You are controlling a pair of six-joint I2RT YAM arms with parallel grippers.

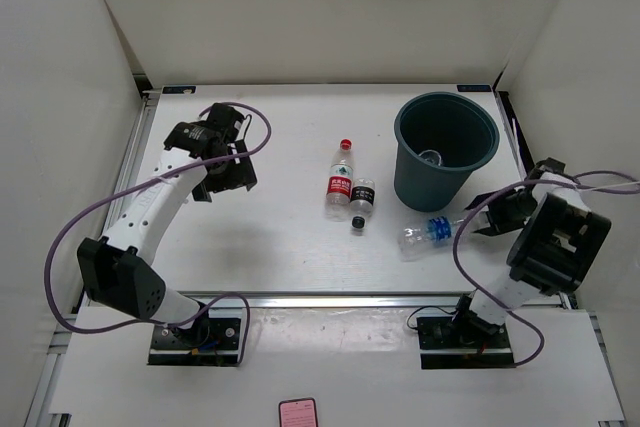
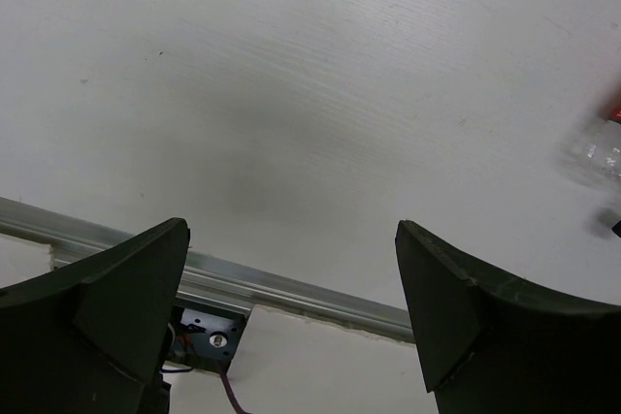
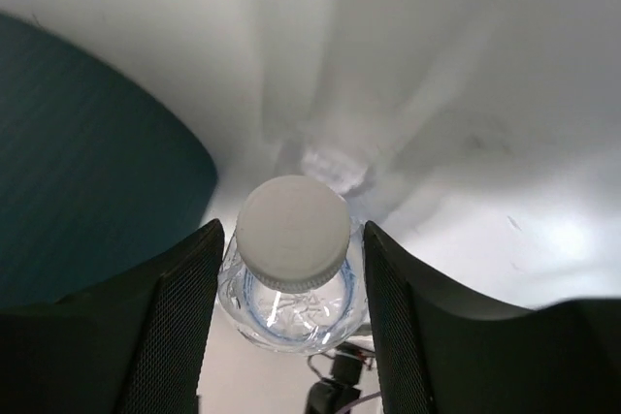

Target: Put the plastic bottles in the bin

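Both jaws of my right gripper (image 3: 289, 244) clasp the clear blue-labelled plastic bottle (image 3: 291, 312), round teal plastic bin (image 3: 87, 162) at their left; my left gripper (image 2: 291, 230) gapes.

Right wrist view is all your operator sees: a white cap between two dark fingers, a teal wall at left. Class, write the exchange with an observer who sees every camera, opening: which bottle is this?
Observer: The blue-labelled bottle, lying on the table beside the bin.
Operator: Is anything in the bin?
Observer: One clear bottle shows inside it.
Operator: What else is out?
Observer: The red-capped bottle and black-capped bottle lie side by side in the middle; the left gripper hangs open, left of them.
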